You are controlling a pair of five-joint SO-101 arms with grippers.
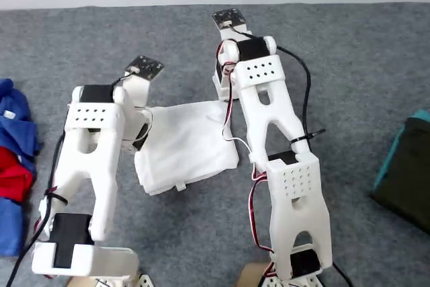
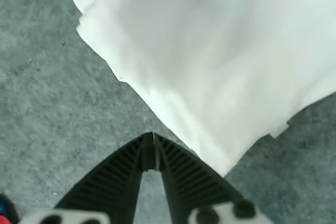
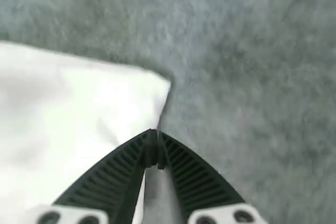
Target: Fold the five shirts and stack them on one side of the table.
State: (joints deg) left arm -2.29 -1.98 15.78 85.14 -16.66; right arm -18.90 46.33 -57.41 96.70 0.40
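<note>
A white folded cloth shirt (image 1: 185, 146) lies near the middle of the grey felt-covered tabletop (image 1: 363, 52), between the white left arm (image 1: 94, 159) and the white right arm (image 1: 279, 132). It is a rough rectangle of several layers, lightly creased. Stacked folds show along one side, and a small tab sticks out at its near edge.

The left gripper (image 2: 154, 139) has its black ribbed fingers pressed together. The tips point down at bare felt just beside the shirt's layered edge and grip nothing. The right gripper (image 3: 152, 134) is also pressed together, its tips at the shirt's edge close to one corner. Whether it catches any cloth cannot be told.

There is one white shirt. At the tabletop's left edge lies a heap of crumpled blue cloth (image 1: 13, 126) with one red piece (image 1: 12, 173) in it; the number of blue garments cannot be told. At the right edge sits one dark green folded garment (image 1: 406, 173), with a teal edge showing along its side.
</note>
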